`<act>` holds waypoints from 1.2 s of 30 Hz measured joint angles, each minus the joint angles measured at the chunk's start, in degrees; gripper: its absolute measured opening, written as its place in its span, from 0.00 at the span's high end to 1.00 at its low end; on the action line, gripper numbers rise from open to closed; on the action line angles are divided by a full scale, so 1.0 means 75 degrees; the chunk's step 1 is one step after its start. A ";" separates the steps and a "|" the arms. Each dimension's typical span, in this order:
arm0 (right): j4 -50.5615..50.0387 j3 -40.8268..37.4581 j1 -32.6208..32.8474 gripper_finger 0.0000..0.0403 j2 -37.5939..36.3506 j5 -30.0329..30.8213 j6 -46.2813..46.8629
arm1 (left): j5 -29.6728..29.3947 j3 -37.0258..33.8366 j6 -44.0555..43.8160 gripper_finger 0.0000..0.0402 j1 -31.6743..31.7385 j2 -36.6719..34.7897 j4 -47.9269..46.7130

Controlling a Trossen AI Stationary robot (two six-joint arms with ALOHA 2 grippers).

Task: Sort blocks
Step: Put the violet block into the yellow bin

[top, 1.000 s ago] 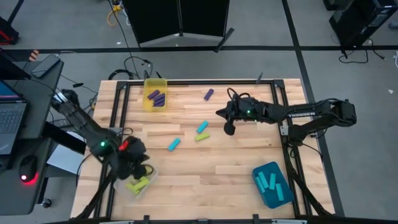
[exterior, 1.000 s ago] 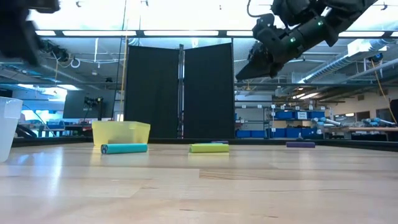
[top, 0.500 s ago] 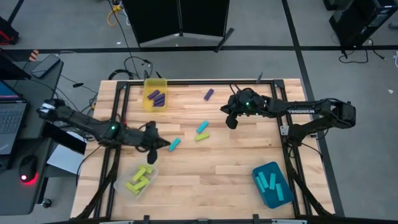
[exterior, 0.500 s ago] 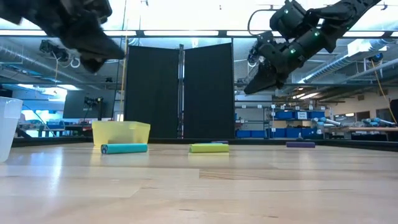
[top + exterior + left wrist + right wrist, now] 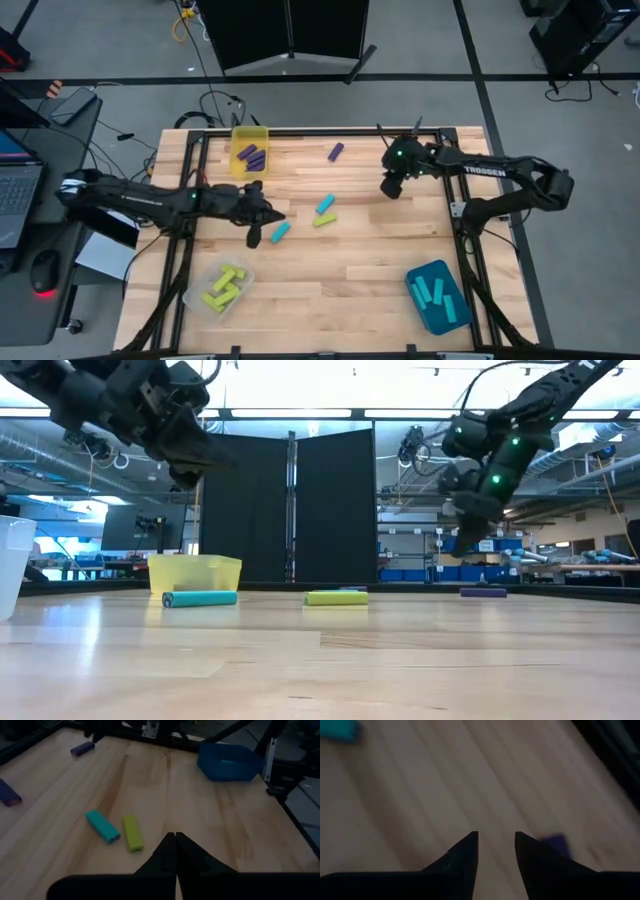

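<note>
Reach phase: left hand, pressed together, nears cyan block; right hand, spread, must descend onto purple block.

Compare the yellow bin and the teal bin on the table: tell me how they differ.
The yellow bin stands at the table's far edge toward the left arm's side; the teal bin stands at the near corner on the right arm's side. The yellow bin holds purple blocks; the teal bin holds cyan blocks. The yellow bin sits square to the table edge, the teal bin is turned at an angle. Both are open-topped with blocks inside.
</note>
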 joint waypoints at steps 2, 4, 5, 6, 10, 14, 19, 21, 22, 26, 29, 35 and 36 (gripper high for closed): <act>-0.0204 0.0001 -0.0323 0.63 0.0000 0.0040 -0.0428 | 0.0221 0.0000 0.0055 0.99 0.0152 0.0137 0.0148; -0.0366 0.0001 -0.0618 0.60 0.0000 0.0042 -0.0748 | 0.0419 0.0000 0.0159 0.99 0.0258 0.0254 0.0226; -0.0388 0.0001 -0.0729 0.59 0.0000 0.0040 -0.0862 | 0.0484 0.0000 0.0195 0.99 0.0289 0.0339 0.0310; -0.0378 0.0001 -0.0851 0.59 0.0017 0.0037 -0.0956 | 0.0552 0.0000 0.0230 0.99 0.0323 0.0414 0.0406; -0.0286 0.0025 -0.1265 0.57 0.0446 0.0031 -0.1266 | 0.0772 0.0000 0.0426 0.99 0.0435 0.0691 0.0560; -0.0624 0.0446 -0.1490 0.57 0.1328 0.0072 -0.1534 | 0.0963 0.0003 0.0544 0.99 0.0552 0.0881 0.0646; -0.1017 0.1325 -0.1566 0.56 0.2297 0.0243 -0.1749 | 0.1185 0.0003 0.0759 0.99 0.0685 0.0888 0.0705; -0.1161 0.1661 -0.1591 0.56 0.2622 0.0317 -0.1853 | 0.1272 0.0003 0.0818 0.99 0.0717 0.0888 0.0710; -0.1251 0.1810 -0.1608 0.56 0.2775 0.0333 -0.1883 | 0.1310 0.0003 0.0834 0.99 0.0735 0.0888 0.0734; -0.1882 0.2393 -0.1715 0.56 0.3426 0.0300 -0.1969 | 0.1461 0.0003 0.0842 0.99 0.0765 0.0888 0.0686; -0.2447 0.2715 -0.1783 0.56 0.3903 0.0187 -0.1983 | 0.1582 0.0003 0.0842 0.99 0.0766 0.0888 0.0681; -0.2837 0.3095 -0.1880 0.56 0.4326 0.0161 -0.2248 | 0.1585 0.0003 0.0856 0.99 0.0769 0.0888 0.0715; -0.2892 0.3149 -0.1901 0.57 0.4337 0.0102 -0.2296 | 0.1585 0.0003 0.0858 0.99 0.0769 0.0888 0.0742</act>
